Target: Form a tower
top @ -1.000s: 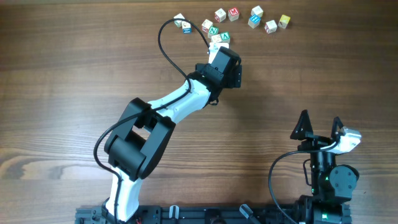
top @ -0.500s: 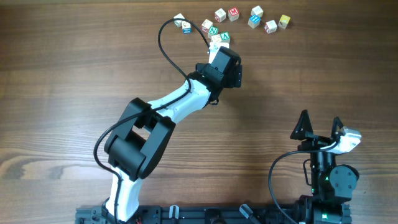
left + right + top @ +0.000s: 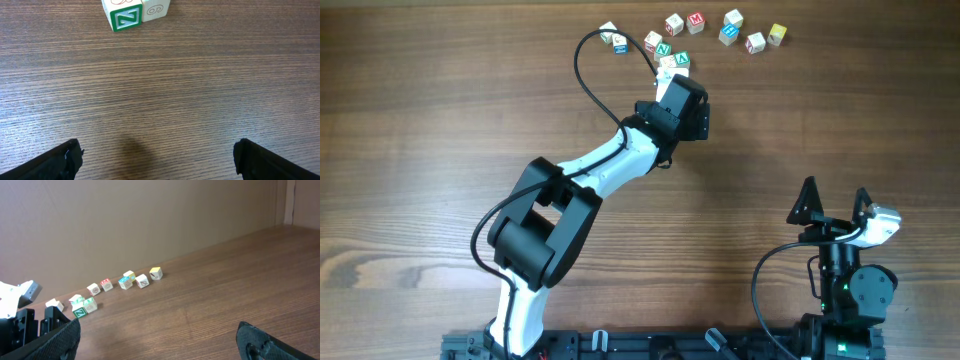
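Overhead, the cubes lie in a loose scatter along the far edge of the counter, none of them in my grip. Two pairs sit very tight. On the right of the scatter a blue-faced cube has a white cube just behind it. At the left end a blue-marked cube has a second white cube behind it. From these views I cannot tell whether one cube of either pair sits on the other or only against it. A yellow cube marks the right end of the scatter. My left arm reaches diagonally across the counter to the middle of the scatter, its wrist just short of the nearest cubes. In the left wrist view my left end effector is spread wide with only wood grain between the fingers, and a cube with a green Z stands ahead of them, well clear of both tips. My right end effector hangs near the front right of the counter, well apart from every cube, fingers spread and holding nothing. Its wrist view takes in the whole row from the side, with a brown wall behind.
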`<state>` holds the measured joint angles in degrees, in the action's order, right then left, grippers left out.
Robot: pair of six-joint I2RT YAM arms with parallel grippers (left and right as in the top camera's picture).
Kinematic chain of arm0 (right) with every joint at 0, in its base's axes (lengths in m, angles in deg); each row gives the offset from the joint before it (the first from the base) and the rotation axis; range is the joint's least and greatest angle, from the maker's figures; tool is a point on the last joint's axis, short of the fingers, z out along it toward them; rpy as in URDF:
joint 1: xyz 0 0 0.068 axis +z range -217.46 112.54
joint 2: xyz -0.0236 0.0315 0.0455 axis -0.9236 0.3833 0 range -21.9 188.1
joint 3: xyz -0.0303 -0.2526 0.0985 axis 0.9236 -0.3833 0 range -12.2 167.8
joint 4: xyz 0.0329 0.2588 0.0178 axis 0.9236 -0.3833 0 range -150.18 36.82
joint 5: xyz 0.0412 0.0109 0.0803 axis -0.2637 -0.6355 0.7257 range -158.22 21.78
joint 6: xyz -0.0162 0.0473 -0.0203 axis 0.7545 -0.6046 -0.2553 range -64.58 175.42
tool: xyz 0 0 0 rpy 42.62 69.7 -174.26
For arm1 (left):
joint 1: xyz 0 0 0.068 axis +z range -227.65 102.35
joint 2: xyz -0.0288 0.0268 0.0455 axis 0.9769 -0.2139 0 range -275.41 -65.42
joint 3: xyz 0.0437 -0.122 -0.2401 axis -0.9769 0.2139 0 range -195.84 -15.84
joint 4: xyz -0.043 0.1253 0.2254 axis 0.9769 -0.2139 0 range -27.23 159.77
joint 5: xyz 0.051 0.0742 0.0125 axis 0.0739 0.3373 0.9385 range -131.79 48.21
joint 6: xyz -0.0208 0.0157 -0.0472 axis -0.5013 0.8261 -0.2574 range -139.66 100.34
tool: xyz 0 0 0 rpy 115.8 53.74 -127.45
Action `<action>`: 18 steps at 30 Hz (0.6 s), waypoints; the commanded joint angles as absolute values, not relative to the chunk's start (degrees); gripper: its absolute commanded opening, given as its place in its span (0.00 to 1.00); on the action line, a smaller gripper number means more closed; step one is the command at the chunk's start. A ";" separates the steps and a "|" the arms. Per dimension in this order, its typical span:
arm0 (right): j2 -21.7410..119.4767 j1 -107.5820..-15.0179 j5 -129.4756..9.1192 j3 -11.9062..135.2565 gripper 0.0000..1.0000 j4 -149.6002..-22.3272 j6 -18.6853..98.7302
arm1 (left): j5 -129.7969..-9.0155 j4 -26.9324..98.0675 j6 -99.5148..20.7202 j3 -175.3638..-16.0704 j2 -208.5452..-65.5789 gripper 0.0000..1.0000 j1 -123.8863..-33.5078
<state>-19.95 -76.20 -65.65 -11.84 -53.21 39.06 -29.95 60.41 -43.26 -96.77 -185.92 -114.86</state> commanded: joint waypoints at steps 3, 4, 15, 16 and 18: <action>-19.97 -76.48 -65.13 -11.91 1.00 -53.08 39.83 | -30.92 60.87 -42.58 -96.42 -186.49 1.00 -114.92; -19.97 -76.48 -65.13 -11.91 1.00 -53.08 39.85 | -30.92 60.89 -42.56 -96.42 -186.49 1.00 -114.92; -19.97 -76.48 -65.13 -11.91 1.00 -53.08 39.85 | -30.85 61.06 -42.56 -96.42 -186.49 1.00 -114.90; -19.97 -76.48 -65.13 -11.91 1.00 -53.08 39.85 | -30.85 61.11 -42.56 -96.42 -186.49 1.00 -114.90; -19.97 -76.48 -65.13 -11.91 1.00 -53.10 39.85 | -30.85 61.46 -42.56 -96.42 -186.49 1.00 -114.90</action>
<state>-19.95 -76.20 -65.65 -11.84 -53.21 39.06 -29.95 60.87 -43.26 -96.77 -185.92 -114.86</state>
